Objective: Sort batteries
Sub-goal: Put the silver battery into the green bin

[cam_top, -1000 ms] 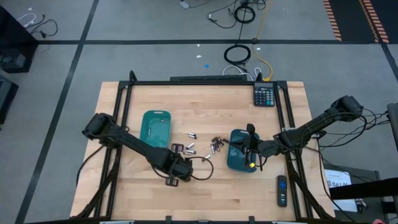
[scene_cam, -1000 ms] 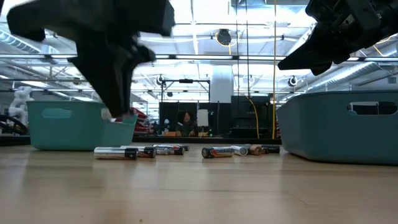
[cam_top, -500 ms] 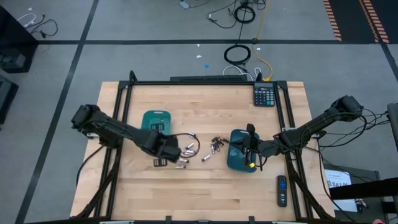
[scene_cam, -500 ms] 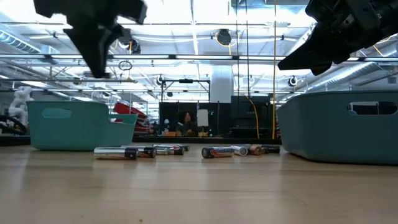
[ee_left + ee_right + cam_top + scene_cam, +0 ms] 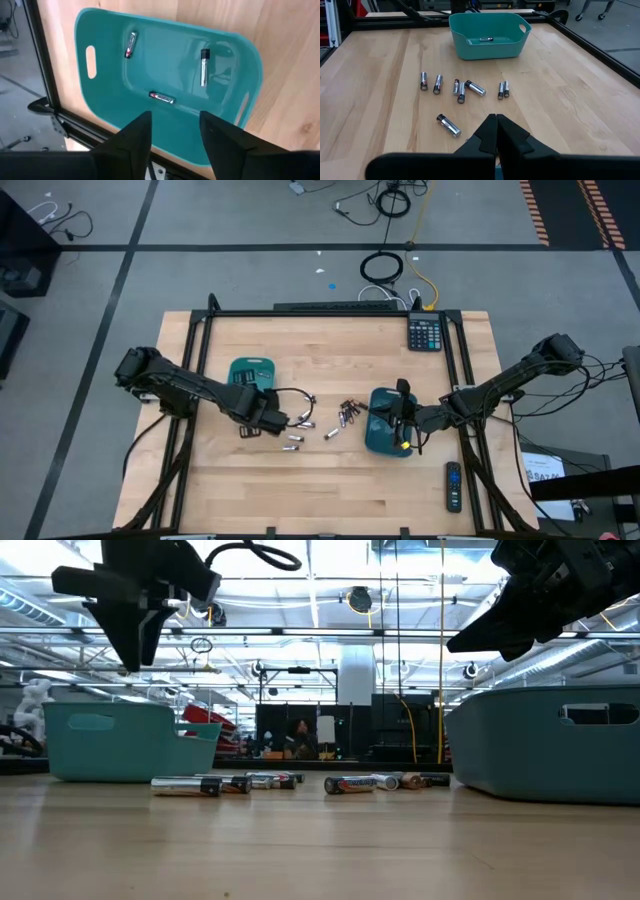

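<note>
While the wooden table carries clutter only about its middle, broad bare board lies between the loose batteries and the near edge, bounded by the black frame rails. A calculator sits at the far right corner and a black remote near the right front edge, both well apart from the batteries.

Left of the batteries stands the left teal tray; the left wrist view shows three batteries lying apart on its floor. Right of them stands the right teal tray, its contents hidden by the arm above it. The loose batteries lie on the board between the two trays in small clusters, some silvery, some dark; the right wrist view shows roughly eight of them, one lying alone nearer the right tray.

The left gripper hangs above the near end of the left tray, raised clear of the table, its fingers parted and holding nothing. The right gripper hovers over the right tray, facing the batteries, its fingers pressed together and apparently empty.
</note>
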You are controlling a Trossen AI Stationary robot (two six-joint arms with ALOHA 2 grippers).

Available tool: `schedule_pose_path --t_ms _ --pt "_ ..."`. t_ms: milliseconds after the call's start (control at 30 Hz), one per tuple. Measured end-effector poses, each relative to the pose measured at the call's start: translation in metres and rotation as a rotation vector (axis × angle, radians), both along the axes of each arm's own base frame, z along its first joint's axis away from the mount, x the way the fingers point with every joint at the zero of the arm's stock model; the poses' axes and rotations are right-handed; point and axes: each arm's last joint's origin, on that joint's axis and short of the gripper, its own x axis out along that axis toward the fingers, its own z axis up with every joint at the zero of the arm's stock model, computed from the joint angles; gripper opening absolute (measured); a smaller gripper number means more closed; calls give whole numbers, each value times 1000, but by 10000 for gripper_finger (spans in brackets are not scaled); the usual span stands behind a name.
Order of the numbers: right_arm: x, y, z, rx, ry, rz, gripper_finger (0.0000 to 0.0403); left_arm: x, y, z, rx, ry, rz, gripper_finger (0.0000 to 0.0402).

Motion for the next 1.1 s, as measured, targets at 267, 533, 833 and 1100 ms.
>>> schedule_pose_path --t_ms 267,533,833,1100 --pt "0 0 0 0 0 0 0 32 -26 -6 -213 -274 -172 183" --pt "0 0 -1 -3 6 0 0 61 -53 -51 -327 -268 -252 184" --pt "0 0 -1 -3 6 0 0 73 -63 -88 -346 -189 -276 184" --pt "0 0 -1 -3 6 1 0 78 -66 -107 -365 -154 -279 167"
